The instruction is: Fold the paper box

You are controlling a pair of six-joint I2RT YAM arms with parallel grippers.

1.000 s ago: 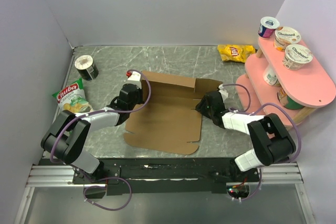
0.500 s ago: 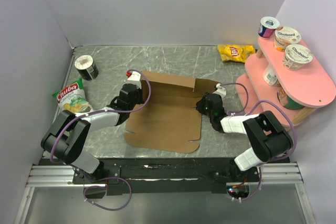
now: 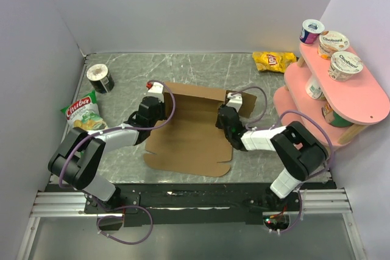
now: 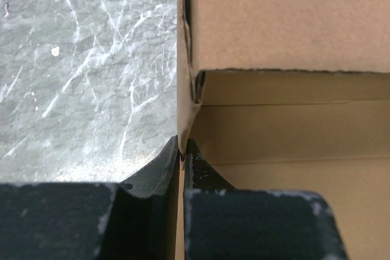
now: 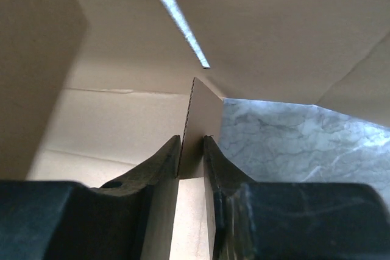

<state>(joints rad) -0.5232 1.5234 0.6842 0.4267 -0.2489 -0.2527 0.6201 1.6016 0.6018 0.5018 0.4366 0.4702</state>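
The marble worktop (image 3: 201,68) carries the paper box (image 3: 192,135) at its middle, between the arms, with its back wall raised. It looks light, thin and stiff, but easily creased, so it is probably best taken by wall edges and flaps. Nothing shows inside it. At the right, the pink stand (image 3: 359,98) holds yogurt cups (image 3: 346,65). The left pincer (image 4: 182,150) is clamped on the left wall's edge, and the right pincer (image 5: 192,144) on an upright flap.

Matt cardboard paper box (image 3: 189,141), glossy marbled table (image 3: 201,68).
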